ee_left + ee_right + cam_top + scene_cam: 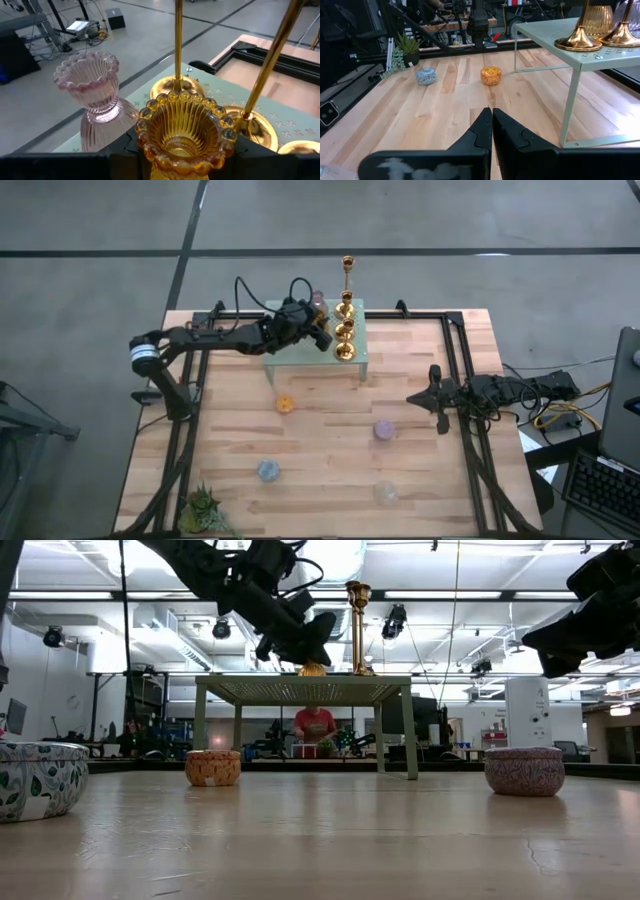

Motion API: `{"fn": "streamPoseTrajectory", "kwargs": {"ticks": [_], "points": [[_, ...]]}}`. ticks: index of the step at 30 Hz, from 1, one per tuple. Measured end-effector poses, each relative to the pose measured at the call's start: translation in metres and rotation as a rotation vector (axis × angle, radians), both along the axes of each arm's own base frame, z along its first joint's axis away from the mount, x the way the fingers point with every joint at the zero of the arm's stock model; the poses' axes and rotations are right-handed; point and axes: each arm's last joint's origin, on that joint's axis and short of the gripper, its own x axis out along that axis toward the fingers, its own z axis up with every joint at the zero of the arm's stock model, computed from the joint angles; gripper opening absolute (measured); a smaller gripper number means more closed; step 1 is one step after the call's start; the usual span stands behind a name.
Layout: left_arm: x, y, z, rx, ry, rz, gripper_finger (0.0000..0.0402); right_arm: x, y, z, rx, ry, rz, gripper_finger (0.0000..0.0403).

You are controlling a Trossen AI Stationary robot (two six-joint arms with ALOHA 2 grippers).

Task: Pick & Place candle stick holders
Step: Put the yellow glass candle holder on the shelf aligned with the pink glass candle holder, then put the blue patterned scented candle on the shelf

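The left gripper is reaching over the mint-green stand at the far side of the table, and the left wrist view shows its fingers partly closed around an amber glass holder, which is sitting upright between them with its beaded rim facing up. Whether its foot is resting on the stand's top or hanging just above it, I cannot tell.

Taking the stand as the landmark and going left to right: a pink ribbed holder is standing just beside the amber one on the stand's top. Next, the gold candlesticks are lining up along the stand's top, their stems vertical and their round bases close together; two stems are rising right next to the amber holder, so any sideways move looks risky and straight up or down looks the cleaner path.

In front of the stand, an orange holder is sitting near it, a blue one farther out, a purple one to the right, and a clear one farthest forward.

The right gripper is waiting to the right of the stand, fingers pressed together and empty, so the left arm is by far the nearer one.
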Motion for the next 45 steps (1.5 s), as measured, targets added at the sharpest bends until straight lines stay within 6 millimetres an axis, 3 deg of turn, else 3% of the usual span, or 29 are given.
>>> {"fn": "streamPoseTrajectory", "kwargs": {"ticks": [16,31,45], "points": [[0.001,0.001,-0.003,-0.004,0.015,-0.003,0.0153,0.000,0.000,0.000,0.000,0.000,0.000,0.0008],[0.000,0.000,-0.005,0.010,0.047,-0.024,0.0269,0.000,0.000,0.000,0.000,0.000,0.000,0.0008],[-0.016,-0.008,0.024,0.032,0.005,-0.061,0.0286,0.000,0.000,0.000,0.000,-0.001,0.000,0.0008]]}}
